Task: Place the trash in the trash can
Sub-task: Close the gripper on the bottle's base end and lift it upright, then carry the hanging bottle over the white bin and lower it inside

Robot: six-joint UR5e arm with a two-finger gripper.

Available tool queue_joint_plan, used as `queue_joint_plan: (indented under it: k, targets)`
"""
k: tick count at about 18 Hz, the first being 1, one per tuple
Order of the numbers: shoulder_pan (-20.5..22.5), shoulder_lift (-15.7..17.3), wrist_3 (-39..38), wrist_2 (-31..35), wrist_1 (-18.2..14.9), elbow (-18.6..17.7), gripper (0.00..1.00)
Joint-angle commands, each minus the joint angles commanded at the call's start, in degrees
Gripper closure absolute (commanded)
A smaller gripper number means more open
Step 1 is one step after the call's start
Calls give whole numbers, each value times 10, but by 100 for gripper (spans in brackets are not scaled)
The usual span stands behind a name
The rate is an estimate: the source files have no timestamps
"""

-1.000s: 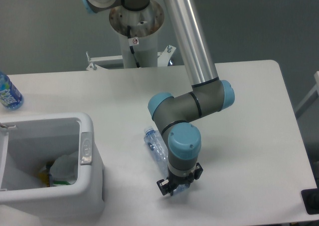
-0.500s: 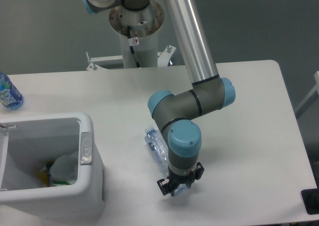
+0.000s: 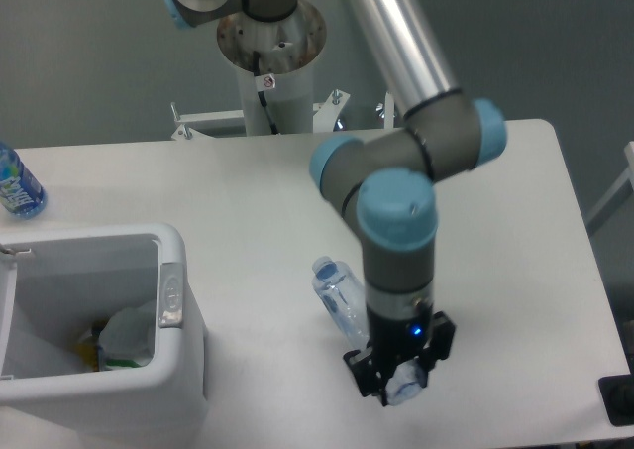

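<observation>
While pincer (image 3: 400, 382) grips clear bottle (image 3: 342, 298), blue-labelled bottle (image 3: 17, 184) writing unreadable

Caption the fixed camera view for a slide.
UR5e tool gripping clear bottle above table, white trash can at left.

End effector (image 3: 400, 378) closed on slim clear bottle (image 3: 342, 298) (bluish tint), above the bench (image 3: 515, 271). White trash can (image 3: 170, 370) stands left, well apart.

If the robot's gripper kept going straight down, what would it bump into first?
Probably the table. The gripper points down, seemingly shut on the bottle, so the bottle's end beneath it might touch first. Depth is unclear.
</observation>
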Motion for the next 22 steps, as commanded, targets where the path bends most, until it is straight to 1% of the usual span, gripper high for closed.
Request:
queue_joint_plan:
  k: [1, 4, 5, 7, 10, 12, 15, 18, 22]
  targets:
    - [0, 13, 0, -10, 9, 8, 42]
    - [-8, 51, 3, -36, 40, 15, 44]
    - [-17, 59, 4, -37, 50, 19, 44]
    - [-44, 74, 10, -36, 58, 25, 44]
    - [-83, 86, 12, -36, 72, 29, 44]
    - [-106, 90, 13, -36, 74, 29, 44]
    - [-153, 87, 27, -34, 76, 23, 44]
    - [-175, 83, 33, -34, 76, 19, 44]
    - [-206, 63, 38, -33, 76, 17, 44]
